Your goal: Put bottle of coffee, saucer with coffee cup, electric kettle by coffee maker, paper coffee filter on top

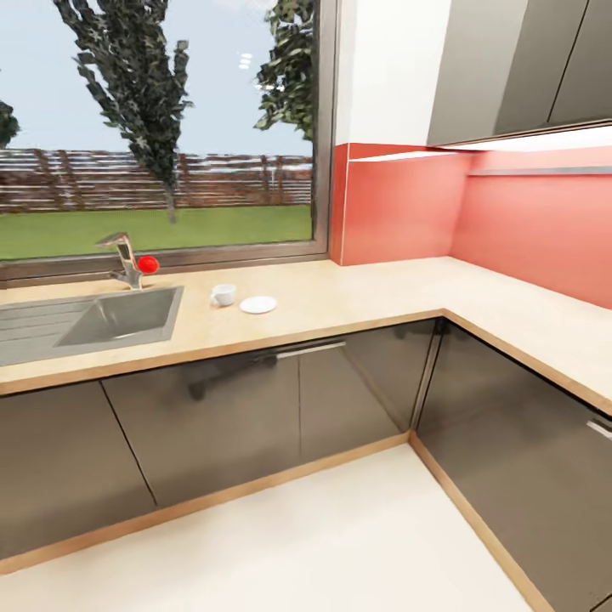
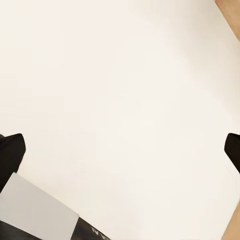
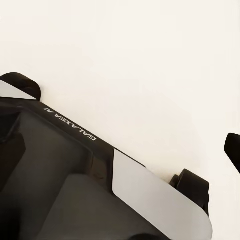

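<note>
The light wood countertop (image 1: 357, 297) runs under the window and turns a corner along the red wall at the right. On it, right of the steel sink (image 1: 119, 316), stands the white coffee cup (image 1: 223, 294), with the white saucer (image 1: 258, 304) lying flat just beside it; the two are apart. The coffee maker, bottle of coffee, kitchen shelf, paper filter and electric kettle are out of view. My left gripper (image 2: 120, 150) is open over pale floor, holding nothing. My right gripper (image 3: 120, 150) is open above my dark base (image 3: 60, 190), also empty.
A faucet (image 1: 126, 259) with a red ball (image 1: 148, 264) beside it stands behind the sink. Dark grey cabinets (image 1: 255, 408) line both runs of the counter, meeting at an inner corner. Grey wall cupboards (image 1: 518, 68) hang at the upper right. Pale floor (image 1: 323, 535) lies before me.
</note>
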